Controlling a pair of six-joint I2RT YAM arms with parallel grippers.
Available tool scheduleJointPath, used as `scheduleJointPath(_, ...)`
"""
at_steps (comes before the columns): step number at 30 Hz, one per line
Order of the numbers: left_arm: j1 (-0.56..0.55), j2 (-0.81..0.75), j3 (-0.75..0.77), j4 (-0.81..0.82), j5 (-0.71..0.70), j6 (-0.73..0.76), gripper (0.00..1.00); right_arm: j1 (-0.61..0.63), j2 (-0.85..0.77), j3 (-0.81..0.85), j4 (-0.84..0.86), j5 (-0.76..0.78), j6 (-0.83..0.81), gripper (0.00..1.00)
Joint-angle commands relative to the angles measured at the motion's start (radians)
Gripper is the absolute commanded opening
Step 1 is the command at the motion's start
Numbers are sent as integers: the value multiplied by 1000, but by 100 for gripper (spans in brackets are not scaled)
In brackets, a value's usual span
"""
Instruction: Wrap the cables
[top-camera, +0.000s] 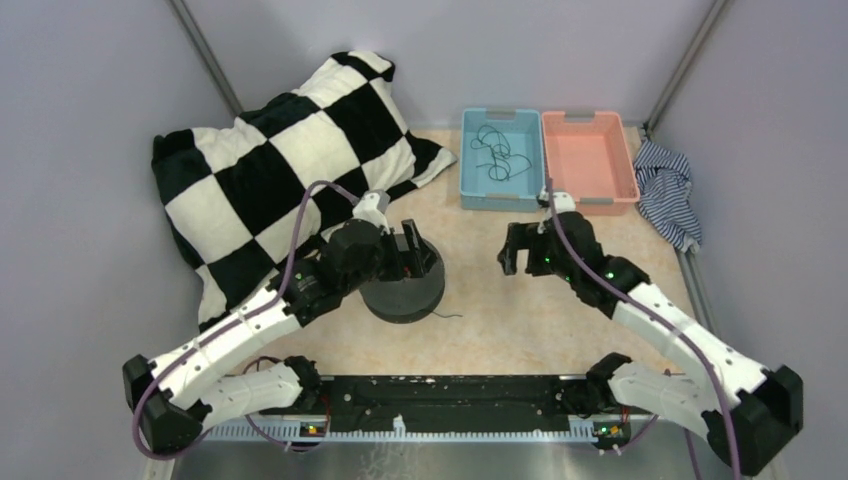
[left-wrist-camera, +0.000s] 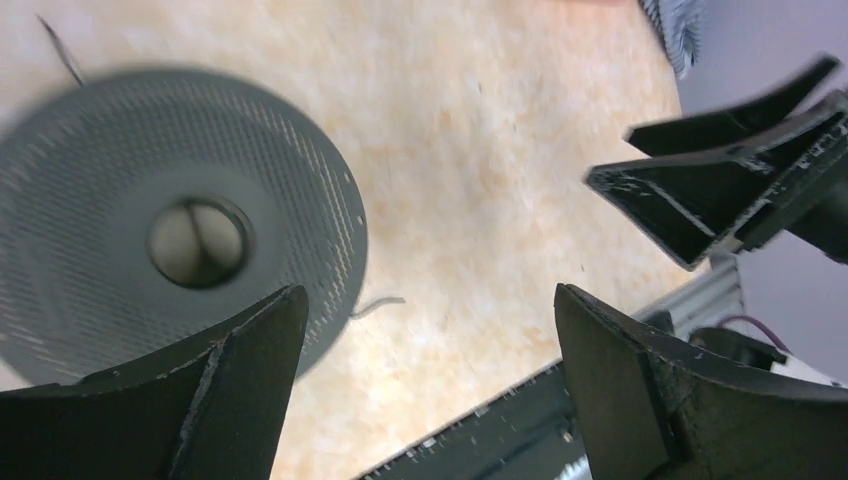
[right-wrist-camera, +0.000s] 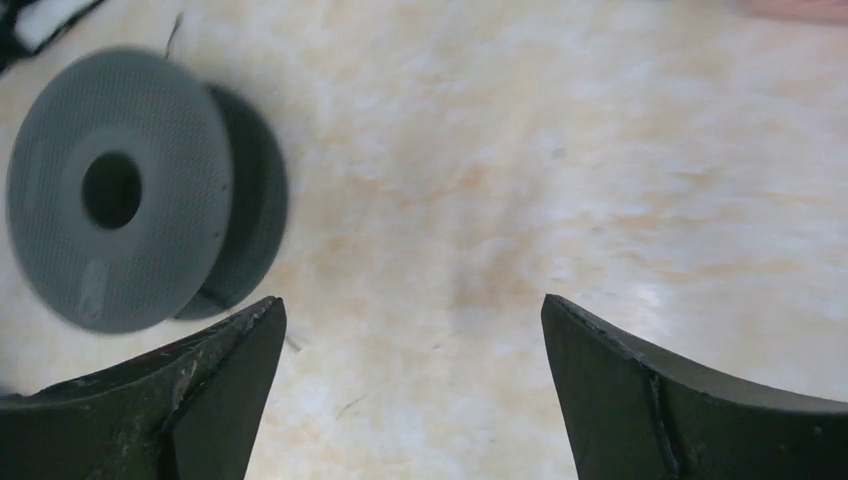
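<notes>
fingers: left fingers (left-wrist-camera: 240, 395) and right fingers (right-wrist-camera: 210, 400) both spread, empty
advice: fetch cables (top-camera: 497, 155) from blue bin (top-camera: 500, 201); steady spool (top-camera: 400, 296)

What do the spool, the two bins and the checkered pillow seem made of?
Spool: matte grey plastic, probably; fine dotted texture on its flange. Blue bin and pink bin: smooth plastic, by their moulded rims. Pillow: soft fabric, creased and sagging.

- Tan table (top-camera: 500, 300), carrying plenty.
- Checkered pillow (top-camera: 290, 160) back left.
- Blue bin (top-camera: 468, 165) and pink bin (top-camera: 632, 165) side by side at the back.
- Striped cloth (top-camera: 665, 190) far right.
- Dark spool (top-camera: 405, 295) up front, a thin cable end (top-camera: 450, 317) just beside it.
</notes>
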Motion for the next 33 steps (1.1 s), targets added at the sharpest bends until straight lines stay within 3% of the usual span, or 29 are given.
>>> scheduleJointPath(1,6,-56,126,-89,-195,245,98,-6,-139,93,-258,438,86,99)
scheduleJointPath(7,30,-84,199,-173,-290,297,98,-5,-228,170,-368,563,48,99)
scheduleJointPath(13,100,-30,319,-266,-220,363,98,-7,-83,296,-501,615,53,99)
scheduleJointPath(17,174,-28,319,-248,-108,378,98,-7,67,412,-581,594,67,99)
scheduleJointPath(20,301,-11,306,-251,14,382,98,-7,135,481,-627,616,99,99)
scheduleJointPath(23,403,39,326,-279,126,380,98,-7,170,519,-658,658,133,99)
scheduleJointPath(27,453,113,400,-310,205,377,99,-7,175,531,-656,660,126,99)
scheduleJointPath(29,455,147,435,-329,201,368,98,-7,170,530,-649,659,127,99)
scheduleJointPath(33,456,171,473,-354,64,329,98,-8,151,515,-626,654,127,99)
